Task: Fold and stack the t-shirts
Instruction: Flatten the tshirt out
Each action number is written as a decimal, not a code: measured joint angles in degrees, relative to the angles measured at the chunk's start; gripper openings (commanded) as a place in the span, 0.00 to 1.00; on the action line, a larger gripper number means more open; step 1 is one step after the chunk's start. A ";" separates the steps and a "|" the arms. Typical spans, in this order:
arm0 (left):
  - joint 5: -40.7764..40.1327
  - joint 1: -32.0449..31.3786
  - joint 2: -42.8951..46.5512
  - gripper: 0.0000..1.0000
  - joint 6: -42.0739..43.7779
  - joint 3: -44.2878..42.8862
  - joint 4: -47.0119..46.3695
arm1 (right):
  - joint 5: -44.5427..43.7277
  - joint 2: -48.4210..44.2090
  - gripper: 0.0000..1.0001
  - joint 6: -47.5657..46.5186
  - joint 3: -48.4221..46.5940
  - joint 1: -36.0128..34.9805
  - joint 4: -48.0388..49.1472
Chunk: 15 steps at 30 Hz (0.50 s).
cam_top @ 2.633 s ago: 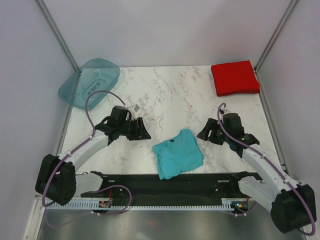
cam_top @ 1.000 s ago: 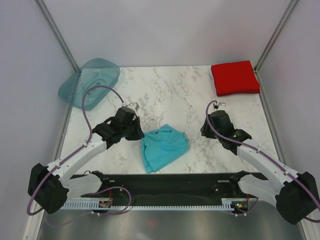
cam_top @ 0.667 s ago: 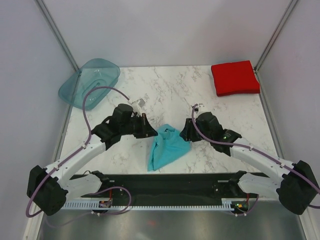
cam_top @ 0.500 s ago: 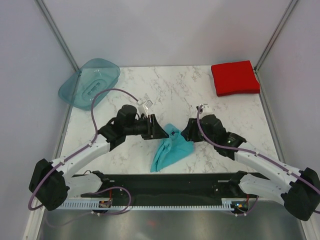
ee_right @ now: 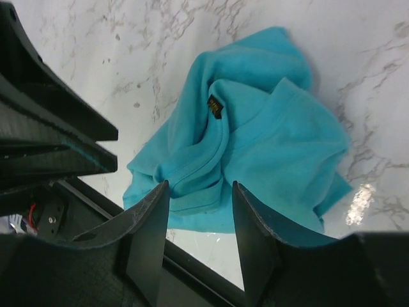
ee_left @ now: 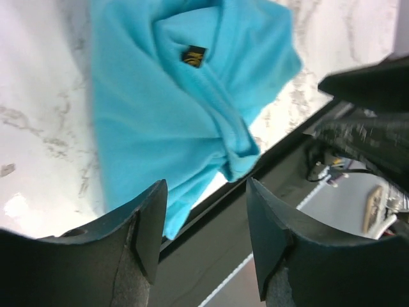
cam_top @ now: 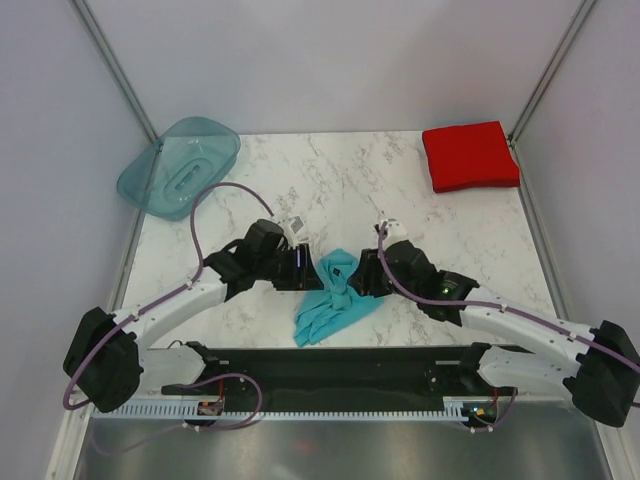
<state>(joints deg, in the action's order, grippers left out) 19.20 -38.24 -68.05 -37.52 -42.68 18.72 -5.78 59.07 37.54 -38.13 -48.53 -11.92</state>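
Observation:
The turquoise t-shirt (cam_top: 334,296) lies in a crumpled heap on the marble near the front edge, its collar label (ee_right: 215,106) facing up. My left gripper (cam_top: 306,270) hovers at its left side, open, nothing between its fingers (ee_left: 151,220); the left wrist view has the shirt (ee_left: 172,109) beyond the tips. My right gripper (cam_top: 361,277) is at the heap's right side, jaws apart over the shirt's (ee_right: 268,141) lower folds. The red t-shirt (cam_top: 470,156) rests as a folded square at the far right corner.
A translucent teal tray (cam_top: 180,165) sits at the far left corner. The black base rail (cam_top: 340,365) runs along the near edge just below the heap. The two wrists are close together, the left arm's dark body (ee_right: 45,134) filling the right wrist view's left side.
Both grippers moved inward toward each other, bunching the turquoise shirt into a heap. The left gripper opened and let go of the cloth; the right one narrowed a little.

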 measured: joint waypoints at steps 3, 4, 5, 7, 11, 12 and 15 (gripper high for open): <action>-1.62 0.00 -1.90 0.57 0.79 0.17 0.87 | 0.00 4.39 0.51 -0.15 0.13 -3.32 2.40; -1.75 0.00 -2.86 0.58 1.01 0.48 0.83 | 0.20 5.88 0.51 -0.22 0.26 -4.22 3.26; -1.75 0.00 -3.63 0.58 1.11 0.85 0.61 | 0.44 7.06 0.51 -0.22 0.35 -4.79 3.85; -1.51 0.00 -5.29 0.57 1.16 1.90 0.02 | 0.90 9.57 0.51 -0.22 0.55 -5.70 5.35; -0.61 -0.04 -9.01 0.54 1.16 3.37 -1.79 | 1.01 12.31 0.47 -0.02 0.90 -6.51 6.40; -0.52 -0.04 -10.01 0.39 1.16 3.52 -2.27 | 0.94 12.37 0.39 0.11 1.09 -6.64 6.54; 0.24 -0.04 -12.31 0.17 1.11 3.58 -3.85 | 0.44 12.35 0.14 0.26 1.25 -6.75 6.86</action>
<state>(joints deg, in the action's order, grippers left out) 19.44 -38.28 -80.36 -36.40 -39.09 14.87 -5.34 71.42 37.80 -36.88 -55.29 -5.06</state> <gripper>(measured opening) 0.219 0.313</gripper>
